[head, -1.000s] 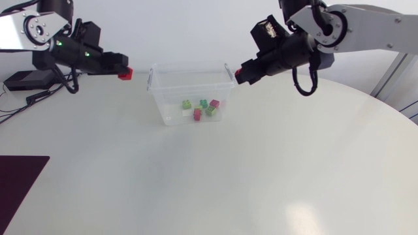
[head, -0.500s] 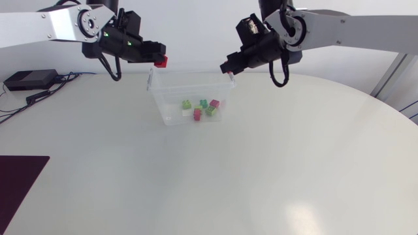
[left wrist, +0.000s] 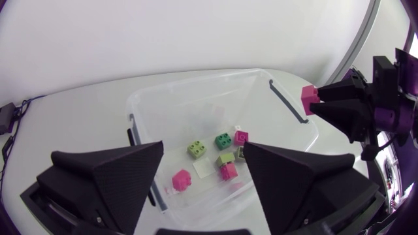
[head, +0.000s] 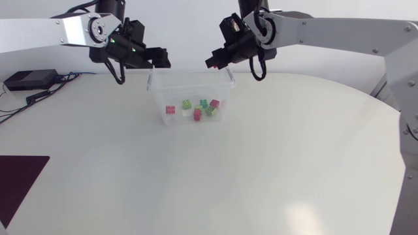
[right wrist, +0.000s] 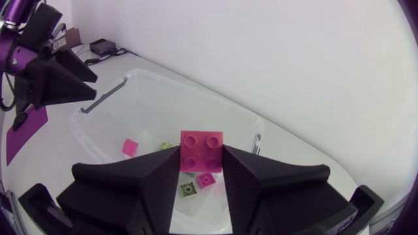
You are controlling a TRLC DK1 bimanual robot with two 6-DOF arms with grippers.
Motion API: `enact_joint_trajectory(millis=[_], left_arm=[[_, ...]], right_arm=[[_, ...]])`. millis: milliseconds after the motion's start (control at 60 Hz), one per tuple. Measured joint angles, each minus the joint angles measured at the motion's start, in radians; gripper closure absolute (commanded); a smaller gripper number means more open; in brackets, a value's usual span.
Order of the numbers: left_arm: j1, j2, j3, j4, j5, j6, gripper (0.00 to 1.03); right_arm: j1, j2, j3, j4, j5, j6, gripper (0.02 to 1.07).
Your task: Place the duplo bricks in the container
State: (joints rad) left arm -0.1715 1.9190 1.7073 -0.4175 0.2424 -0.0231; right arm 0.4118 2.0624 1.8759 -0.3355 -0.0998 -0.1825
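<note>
Our left gripper [head: 162, 60] hangs over the container's [head: 189, 87] left rim, fingers apart. Our right gripper [head: 213, 62] is clamped on a pink brick [right wrist: 202, 150] above the container, where other bricks [head: 198, 108] lie.

Left gripper [left wrist: 203, 149]: matte black, broad faces flat and smooth, plastic by the look, dull throughout. Right gripper [right wrist: 202, 160]: same matte black finish, edges crisp
Held brick [right wrist: 201, 145], in right gripper: pink plastic, smooth, faint sheen on the studs
Container [head: 189, 81], under both grippers: clear plastic, thin walls, glossy, slightly hazy
Loose bricks [left wrist: 223, 140], inside container below left gripper: green and pink plastic, smooth, slightly glossy
Arm links [head: 339, 29], behind the grippers: silver-grey, smooth, satin; bare metal or paint, cannot tell
Table [head: 261, 163]: white, smooth, semi-matt, one soft bright patch well away from both grippers
Mat [head: 16, 183], far from left gripper: dark, matt, flat-looking
</note>
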Motion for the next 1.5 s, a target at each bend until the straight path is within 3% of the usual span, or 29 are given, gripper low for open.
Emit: enact_joint_trajectory(millis=[17, 50, 67, 117, 133, 300, 417, 783, 1033, 1500], left_arm=[[0.004, -0.007, 0.0, -0.003, 0.0, 0.0, 0.04], [0.015, -0.031, -0.001, -0.007, -0.001, 0.001, 0.04], [0.021, -0.045, -0.001, -0.011, -0.001, 0.001, 0.04], [0.035, -0.087, -0.004, -0.019, -0.003, 0.001, 0.04], [0.04, -0.103, -0.008, -0.021, -0.004, 0.001, 0.04], [0.079, -0.298, -0.095, -0.03, -0.012, 0.02, 0.04], [0.093, -0.408, -0.186, -0.034, -0.019, 0.032, 0.04], [0.202, -0.716, -0.556, -0.005, -0.099, 0.137, 0.04], [0.228, -0.9, -0.766, 0.057, -0.172, 0.183, 0.04], [0.3, -1.127, -1.08, 0.193, -0.18, 0.238, 0.04]], right_arm=[[0.0, 0.008, 0.01, 0.0, 0.0, 0.0, 0.81], [0.0, 0.024, 0.031, -0.003, 0.001, 0.0, 0.68], [0.0, 0.031, 0.039, -0.006, 0.001, 0.0, 0.57], [0.001, 0.052, 0.064, -0.024, 0.01, 0.0, 0.11], [0.002, 0.057, 0.07, -0.029, 0.013, 0.0, 0.04], [0.007, 0.066, 0.064, -0.042, 0.028, 0.004, 0.06], [0.005, -0.012, -0.051, 0.006, 0.052, 0.005, 0.06], [-0.087, -0.542, -0.578, 0.192, 0.124, 0.003, 0.06], [-0.173, -0.789, -0.86, 0.206, 0.131, -0.008, 0.06], [-0.349, -1.239, -1.254, 0.216, 0.127, -0.023, 0.06]])
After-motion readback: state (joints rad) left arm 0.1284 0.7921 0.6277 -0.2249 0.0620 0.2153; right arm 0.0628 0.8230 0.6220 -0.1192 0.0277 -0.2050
